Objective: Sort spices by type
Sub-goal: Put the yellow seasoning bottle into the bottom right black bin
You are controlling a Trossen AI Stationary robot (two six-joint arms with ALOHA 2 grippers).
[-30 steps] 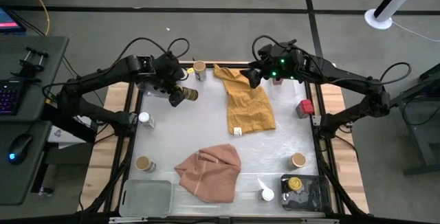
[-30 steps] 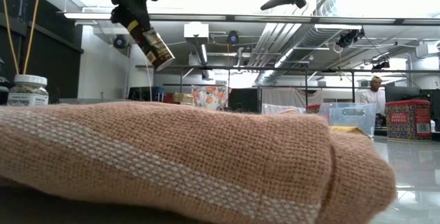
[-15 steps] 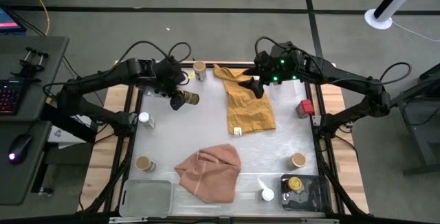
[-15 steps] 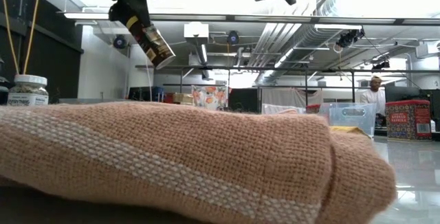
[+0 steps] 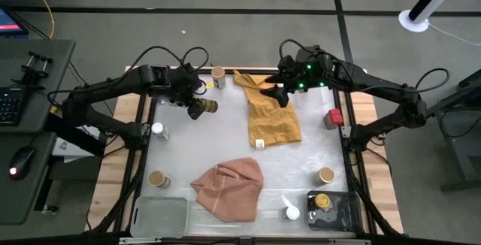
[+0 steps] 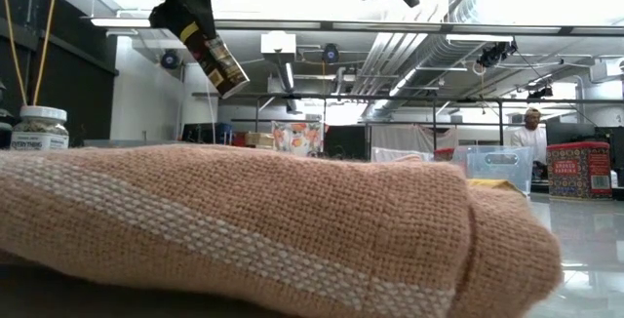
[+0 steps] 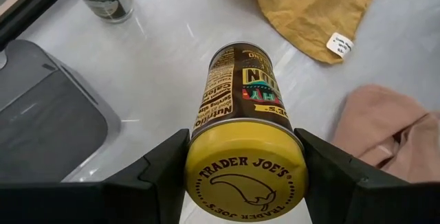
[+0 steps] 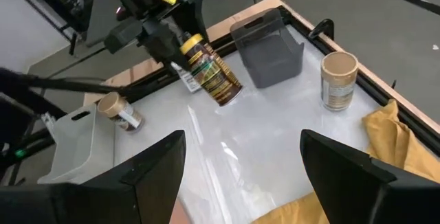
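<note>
Yellow-lidded jar [image 5: 203,107] is up in the air, tilted, pinched at the lid end by the left gripper [image 7: 245,161] over the far-left part of the table [image 5: 301,162]. Fingers [image 7: 165,165] clamp either side of the lid (label reads Trader Joe's). In the low view the jar [image 6: 214,59] hangs well above the pink cloth [image 6: 273,225].

Right gripper [image 5: 276,93] hovers over the far end of the mustard cloth [image 5: 272,113], fingers spread, nothing between them.

Other spices:
- tan-lidded jar [image 5: 218,76] at the far edge, just beside the mustard cloth
- white-lidded jar [image 5: 158,130] at the left edge
- tan-lidded jar [image 5: 157,179] near-left, by the clear tray [image 5: 161,216]
- red tin [image 5: 333,117] at the right edge
- tan-lidded jar [image 5: 326,175] near-right
- white-lidded jar [image 5: 292,213] beside the grey tray [image 5: 342,216], which holds a second yellow-lidded jar [image 5: 322,201]
</note>
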